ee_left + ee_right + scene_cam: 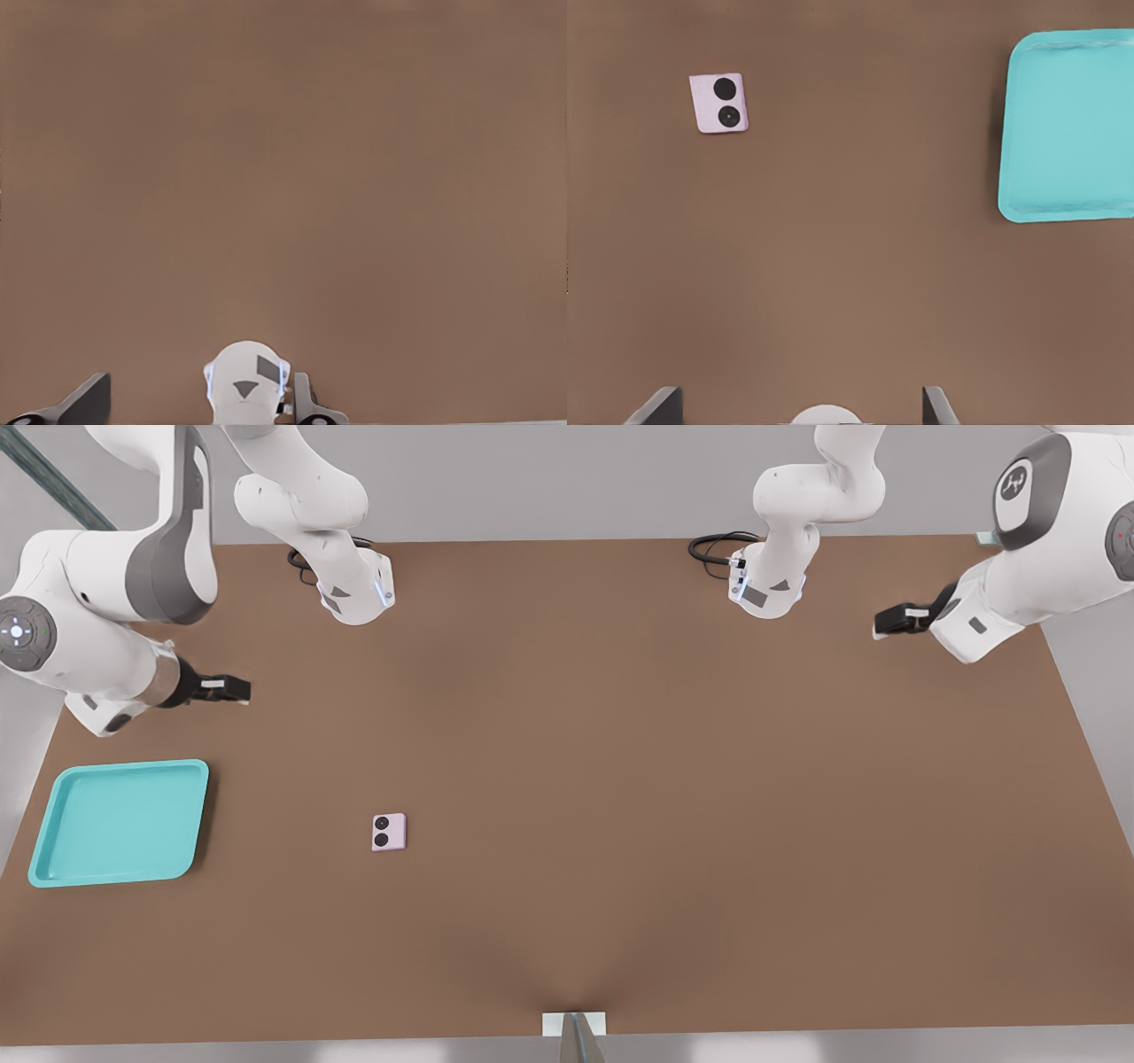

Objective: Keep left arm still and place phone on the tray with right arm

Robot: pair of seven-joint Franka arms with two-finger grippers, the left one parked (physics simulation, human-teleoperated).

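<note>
The brown table (pixel 620 779) fills nearly the whole front view, and the working right arm (pixel 97 620) sits in the upper left of that frame, its grey wrist disc with small lights facing the camera. Its gripper (pixel 232 689) hangs above the table, just above the tray's upper right corner in the picture, holding nothing. In the right wrist view the two fingertips (pixel 656 409) stand wide apart at the lower edge, so the jaws are open.

The turquoise tray (pixel 49 824) lies at the lower left of the front view, empty. The pink phone (pixel 389 833) lies flat on the table left of centre, lenses up, well apart from the tray and nearer the middle of the frame than the gripper.

The step in hand looks like the reach for the phone, not yet begun. To do it well, the gripper should travel out over the phone, line its open fingers across the slab's narrower span, and descend straight until the pads straddle its edges. The phone is thin and flat, so the fingers probably need to come almost to the tabletop before closing; how thick its edge is cannot be judged from these views. A centred grip would keep it from tilting during the carry to the tray.
</note>
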